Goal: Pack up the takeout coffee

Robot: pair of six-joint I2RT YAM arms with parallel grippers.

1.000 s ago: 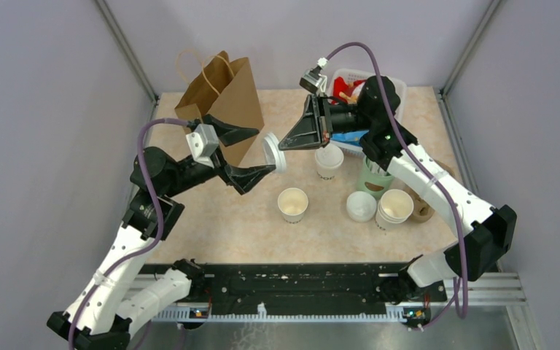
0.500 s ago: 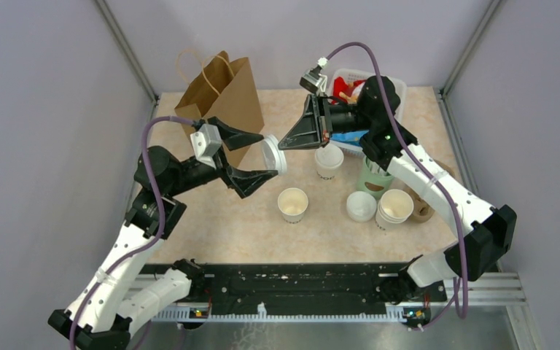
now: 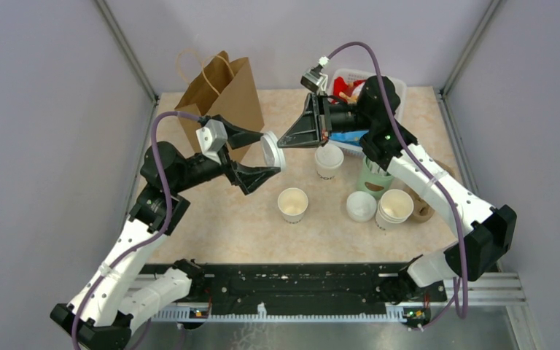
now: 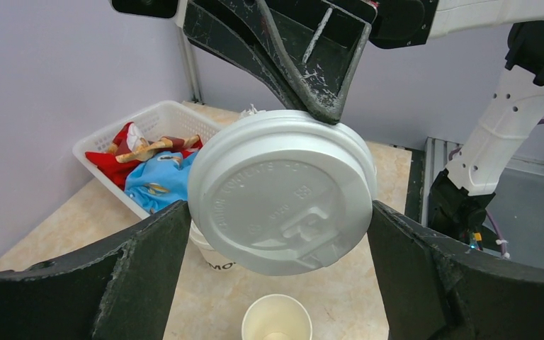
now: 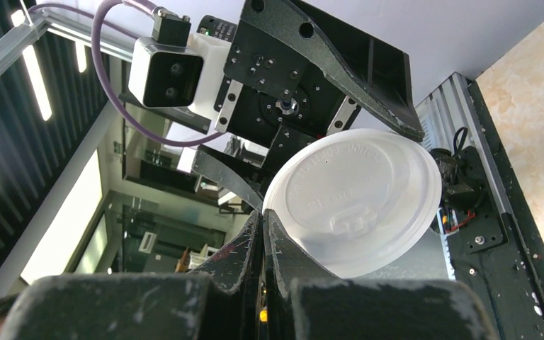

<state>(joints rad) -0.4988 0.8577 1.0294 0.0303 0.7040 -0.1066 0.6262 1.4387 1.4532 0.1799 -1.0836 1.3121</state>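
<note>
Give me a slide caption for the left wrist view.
White lid pinched at its upper rim by the right gripper, flanked by the left gripper, an open paper cup below.

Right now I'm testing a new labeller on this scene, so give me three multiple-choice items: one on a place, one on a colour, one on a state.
1. Where on the table does the paper bag stand?
A) near right
B) far left
C) middle of the near edge

2. What colour is the lid held in the air?
A) white
B) black
C) brown

3. How is the right claw?
A) wide open, holding nothing
B) out of sight
C) shut on the lid's rim

Answers:
1 B, the top view shows the bag upright by the far left corner.
2 A, both wrist views show the lid white.
3 C, the right wrist view shows its fingers pinched together on the rim.
</note>
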